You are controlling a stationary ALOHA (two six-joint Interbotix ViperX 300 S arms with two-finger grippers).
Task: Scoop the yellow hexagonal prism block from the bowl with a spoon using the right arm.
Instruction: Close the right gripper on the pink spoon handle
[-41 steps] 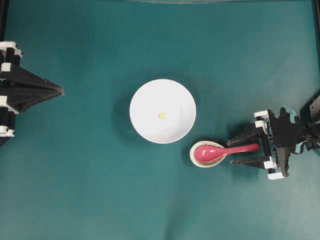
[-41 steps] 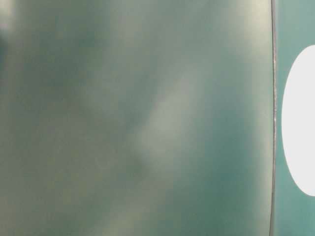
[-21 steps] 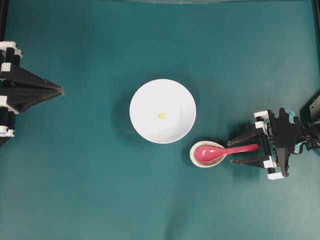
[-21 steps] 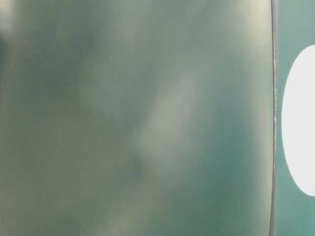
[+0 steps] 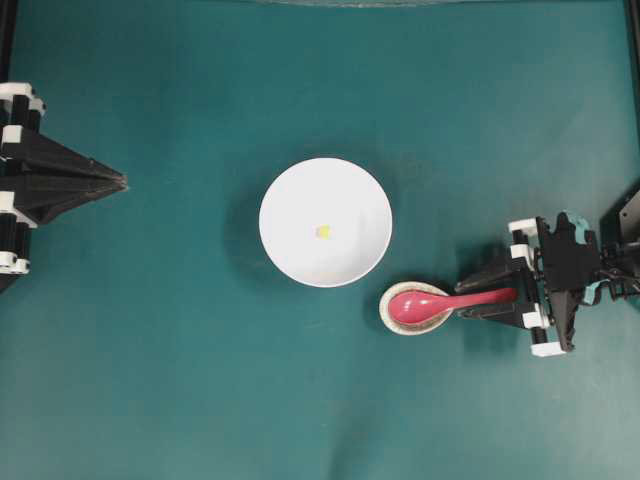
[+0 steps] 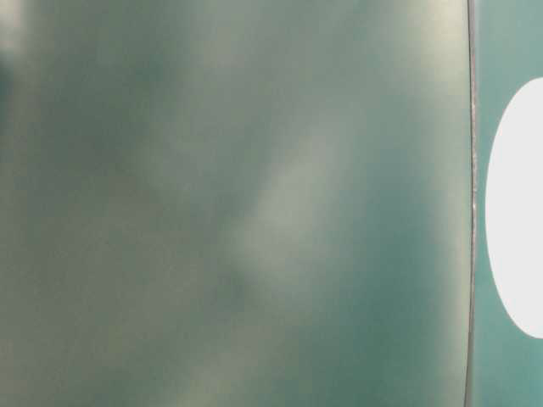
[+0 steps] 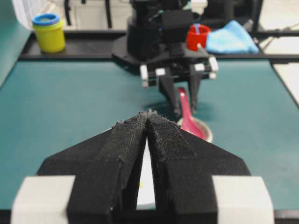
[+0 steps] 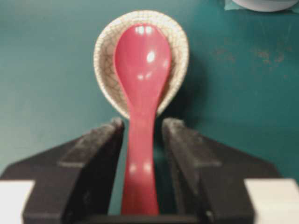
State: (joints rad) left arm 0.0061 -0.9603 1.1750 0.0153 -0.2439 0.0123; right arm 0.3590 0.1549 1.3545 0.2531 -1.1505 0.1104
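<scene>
Your right tool [image 8: 142,135] straddling handle of glossy pink-red soup spoon [image 8: 141,84], fingers [image 8: 100,144] not quite touching; scoop lying in speckled beige rest [image 8: 105,51]. Glossy handle risking slipping, twisting. Tiny yellow hexagonal block [image 5: 323,232] sitting in white bowl [image 5: 290,190]. Left tool [image 7: 148,116] pressed closed, empty.

I take this for a robot lab bench: teal mat [image 5: 180,380] over the whole tabletop, black arm mounts at both edges, and behind, a black ledge [image 7: 70,46] holding a yellow tub [image 7: 49,33], red cup [image 7: 196,37], blue cloth [image 7: 231,39].
</scene>
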